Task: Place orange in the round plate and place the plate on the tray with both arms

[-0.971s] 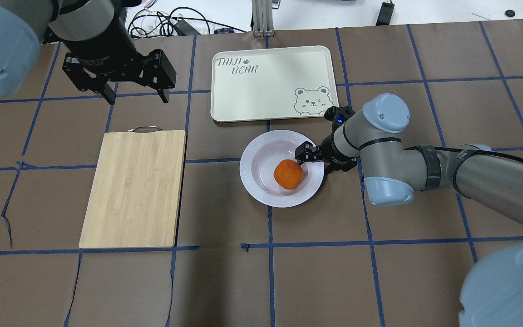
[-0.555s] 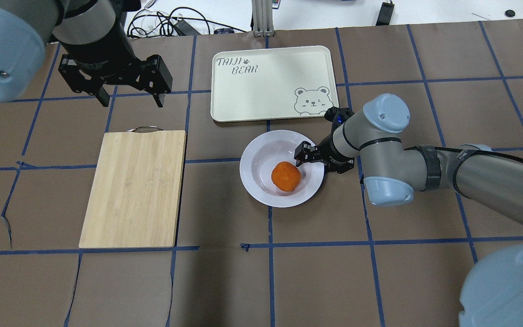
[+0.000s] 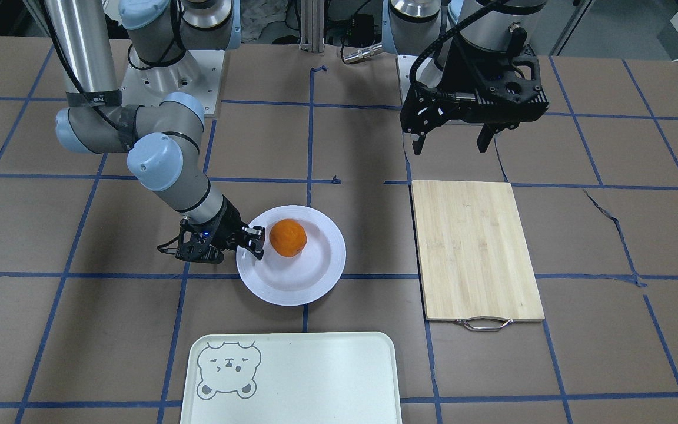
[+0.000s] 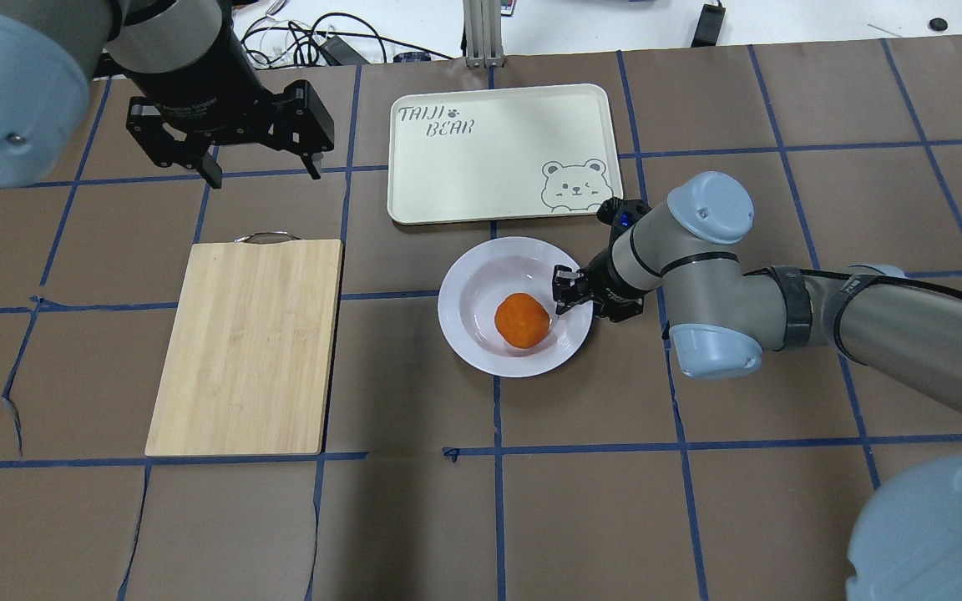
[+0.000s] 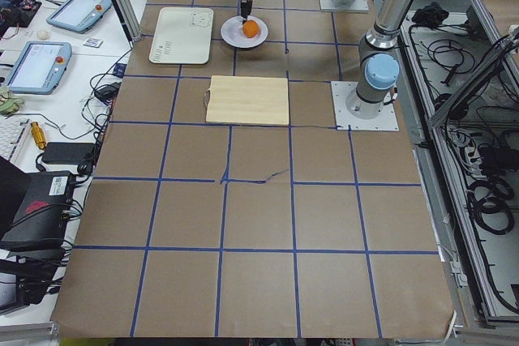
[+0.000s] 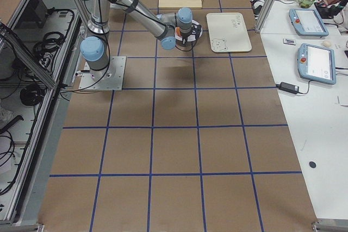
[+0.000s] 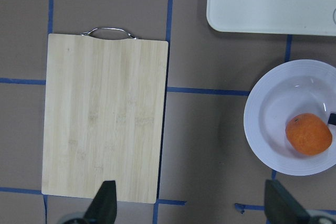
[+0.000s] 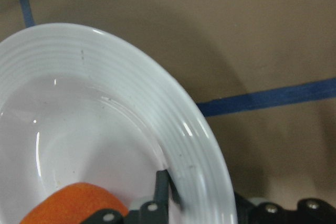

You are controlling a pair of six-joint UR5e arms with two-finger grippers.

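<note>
The orange (image 4: 522,320) lies in the sunken centre of the white round plate (image 4: 481,275), on the table just in front of the tray (image 4: 489,159). My right gripper (image 4: 566,288) is closing on the plate's right rim, close beside the orange. In the right wrist view one finger (image 8: 161,187) presses the inner side of the rim (image 8: 131,87); the other finger is hidden beneath it. Open and holding nothing, my left gripper (image 4: 260,171) hovers over the table beyond the cutting board, far from the plate. The left wrist view looks down on the plate (image 7: 268,114) and the orange (image 7: 308,134).
A light wooden cutting board (image 4: 247,346) with a metal handle lies to the plate's left. Cables and a metal post stand past the table's far edge behind the tray. Blue tape lines cross the brown table cover.
My right gripper's fingers have partly closed on the plate's rim. The plate and orange have shifted slightly left. My left gripper has drifted a little right and toward the far edge.
</note>
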